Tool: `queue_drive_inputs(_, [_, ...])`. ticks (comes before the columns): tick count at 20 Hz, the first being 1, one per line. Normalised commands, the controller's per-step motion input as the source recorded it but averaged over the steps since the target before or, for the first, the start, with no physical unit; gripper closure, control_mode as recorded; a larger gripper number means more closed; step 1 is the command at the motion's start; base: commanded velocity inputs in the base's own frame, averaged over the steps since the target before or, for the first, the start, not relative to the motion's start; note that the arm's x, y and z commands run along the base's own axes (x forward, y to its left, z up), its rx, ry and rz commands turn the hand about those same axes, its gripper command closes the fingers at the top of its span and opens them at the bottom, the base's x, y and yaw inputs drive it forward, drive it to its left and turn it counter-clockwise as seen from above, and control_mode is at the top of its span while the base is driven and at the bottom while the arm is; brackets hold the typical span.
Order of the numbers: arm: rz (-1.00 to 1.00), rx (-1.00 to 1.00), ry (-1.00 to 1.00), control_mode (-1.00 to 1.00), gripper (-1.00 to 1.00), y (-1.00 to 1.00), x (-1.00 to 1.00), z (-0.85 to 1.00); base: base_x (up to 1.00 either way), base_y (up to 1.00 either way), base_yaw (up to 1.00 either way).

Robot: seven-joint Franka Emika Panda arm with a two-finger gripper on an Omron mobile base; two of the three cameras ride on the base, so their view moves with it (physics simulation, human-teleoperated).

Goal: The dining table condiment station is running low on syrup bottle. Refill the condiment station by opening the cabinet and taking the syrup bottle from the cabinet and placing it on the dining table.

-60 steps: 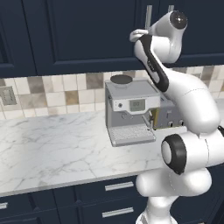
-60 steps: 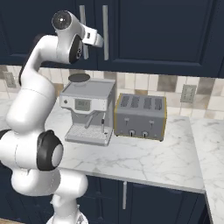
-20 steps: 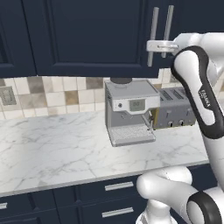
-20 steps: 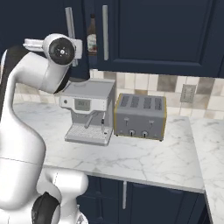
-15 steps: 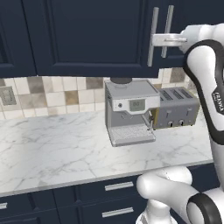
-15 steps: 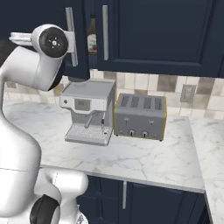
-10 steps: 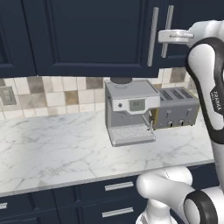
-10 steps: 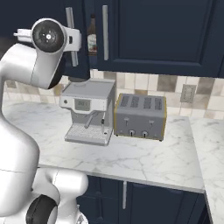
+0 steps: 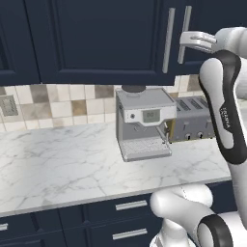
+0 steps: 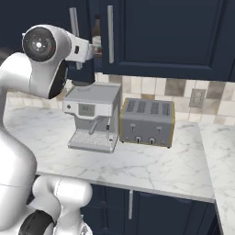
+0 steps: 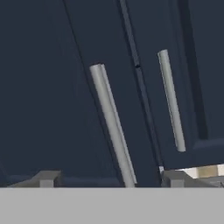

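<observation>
The robot's pincer (image 11: 105, 178) stands wide, holding nothing, its two small grey fingertips (image 11: 46, 178) set to either side of the long vertical silver bar handle (image 11: 113, 127) of the dark navy upper wall cabinet (image 9: 101, 41), the handle passing between them without clear contact. In the left base view the pincer (image 9: 189, 41) sits up high just beside the two silver handles, near the seam between the doors. The left door (image 10: 85, 32) is swung slightly ajar in the right base view, and through the gap shows the small dark brown syrup bottle (image 10: 97, 39) inside the cabinet, upright, mostly hidden by door and arm. Below, on the white grey-veined marble table (image 10: 151, 167), a silver espresso machine (image 10: 92, 117) stands just beside a silver four-slot toaster (image 10: 148, 121). Behind them a beige and brown tiled backsplash (image 9: 58, 99); navy drawers with horizontal silver handles (image 9: 128, 219) under the table.
</observation>
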Motion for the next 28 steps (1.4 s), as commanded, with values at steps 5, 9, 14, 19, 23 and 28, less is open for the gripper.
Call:
queue_drive_inputs(5, [-0.16,0.63,0.09,-1.0,-1.0,-0.54,0.0,-0.04,0.0,0.0,0.0])
queue_drive_inputs(9, [-0.1,0.69,0.26,-1.0,-1.0,-0.47,0.06,0.0,0.0,0.0,0.0])
queue_drive_inputs(14, [-0.01,0.66,0.3,-1.0,-1.0,-0.38,0.16,0.0,0.0,0.0,0.0])
queue_drive_inputs(19, [0.04,0.59,0.31,-1.0,-1.0,-0.04,0.41,-0.03,0.0,0.0,0.0])
queue_drive_inputs(23, [0.08,0.54,0.29,-1.0,-1.0,0.0,0.47,-0.11,0.0,0.0,0.0])
queue_drive_inputs(28, [0.14,0.29,0.09,-1.0,-1.0,0.01,0.37,-0.15,0.0,0.0,0.0])
